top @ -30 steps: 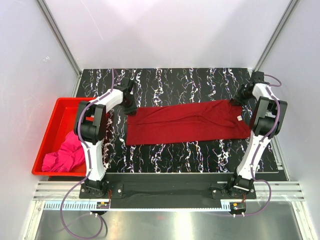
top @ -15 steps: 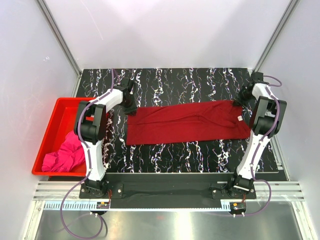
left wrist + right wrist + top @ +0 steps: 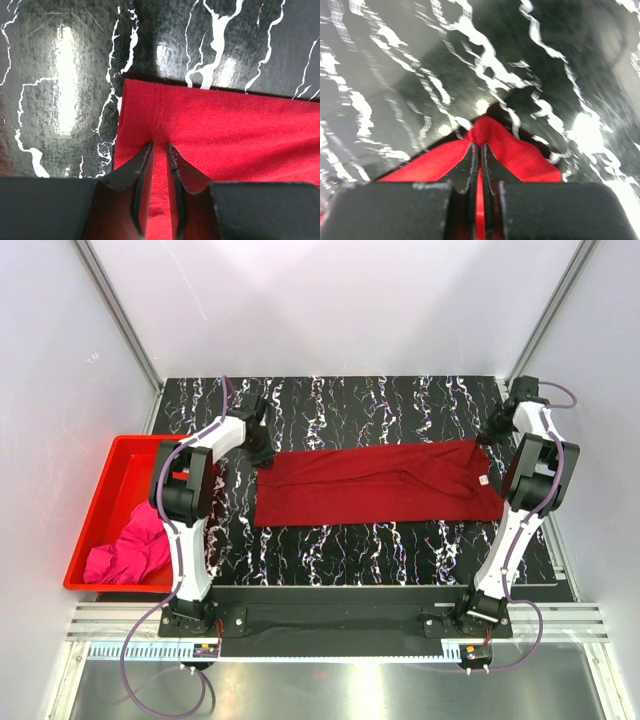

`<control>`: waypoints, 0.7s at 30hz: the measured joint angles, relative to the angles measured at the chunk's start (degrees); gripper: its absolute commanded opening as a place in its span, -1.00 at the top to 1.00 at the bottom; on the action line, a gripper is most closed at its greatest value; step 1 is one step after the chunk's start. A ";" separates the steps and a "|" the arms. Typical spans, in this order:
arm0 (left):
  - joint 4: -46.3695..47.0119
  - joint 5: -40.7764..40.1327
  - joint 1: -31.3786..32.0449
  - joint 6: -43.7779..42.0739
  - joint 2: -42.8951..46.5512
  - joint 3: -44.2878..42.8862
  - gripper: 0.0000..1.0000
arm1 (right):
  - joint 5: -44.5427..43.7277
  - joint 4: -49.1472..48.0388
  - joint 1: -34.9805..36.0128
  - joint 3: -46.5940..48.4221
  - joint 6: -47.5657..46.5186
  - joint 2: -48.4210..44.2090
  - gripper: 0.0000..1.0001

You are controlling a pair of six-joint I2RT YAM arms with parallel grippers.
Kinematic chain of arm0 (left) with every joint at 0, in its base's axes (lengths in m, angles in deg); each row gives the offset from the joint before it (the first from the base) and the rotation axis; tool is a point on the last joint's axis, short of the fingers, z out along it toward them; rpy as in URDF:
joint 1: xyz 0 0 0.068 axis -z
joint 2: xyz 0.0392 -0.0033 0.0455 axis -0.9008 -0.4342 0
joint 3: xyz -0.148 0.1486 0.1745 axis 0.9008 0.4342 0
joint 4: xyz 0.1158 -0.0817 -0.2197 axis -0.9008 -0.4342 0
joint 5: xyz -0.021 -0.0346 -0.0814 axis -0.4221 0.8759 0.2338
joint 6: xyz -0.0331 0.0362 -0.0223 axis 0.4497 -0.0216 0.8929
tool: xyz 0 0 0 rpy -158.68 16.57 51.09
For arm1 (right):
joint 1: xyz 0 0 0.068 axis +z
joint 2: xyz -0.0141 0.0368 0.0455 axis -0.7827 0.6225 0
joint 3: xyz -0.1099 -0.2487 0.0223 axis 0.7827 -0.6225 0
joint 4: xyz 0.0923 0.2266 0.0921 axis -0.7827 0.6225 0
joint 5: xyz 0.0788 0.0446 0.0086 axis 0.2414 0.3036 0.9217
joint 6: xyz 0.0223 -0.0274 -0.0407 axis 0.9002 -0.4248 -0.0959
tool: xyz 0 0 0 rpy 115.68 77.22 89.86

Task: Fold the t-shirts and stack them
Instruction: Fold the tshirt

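Evidently only partly folded, the dark crimson cloth t-shirt (image 3: pixel 375 485) lies on the black marbled bench (image 3: pixel 380 405), left gripper (image 3: pixel 159 150) slightly open over one end and right gripper (image 3: pixel 479 147) pinching the other; the magenta cloth t-shirt (image 3: pixel 130 550) sits crumpled in the red plastic bin (image 3: pixel 90 520)

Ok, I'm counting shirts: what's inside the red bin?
A crumpled pink shirt lies in the bin. Anything beneath it is hidden; the left arm covers the bin's right side.
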 measured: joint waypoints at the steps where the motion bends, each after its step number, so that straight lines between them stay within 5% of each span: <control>1: -0.02 0.02 0.00 -0.02 -0.02 -0.13 0.52 | 0.90 -0.17 0.00 1.09 -0.13 0.39 0.82; 14: -0.09 3.06 -0.09 -1.16 2.71 0.28 0.15 | 3.87 6.91 -0.09 5.25 0.26 1.81 -0.14; 21: -0.81 2.84 -0.20 -1.18 9.16 4.26 0.25 | 2.75 10.16 -0.15 -4.70 1.20 -9.86 -0.13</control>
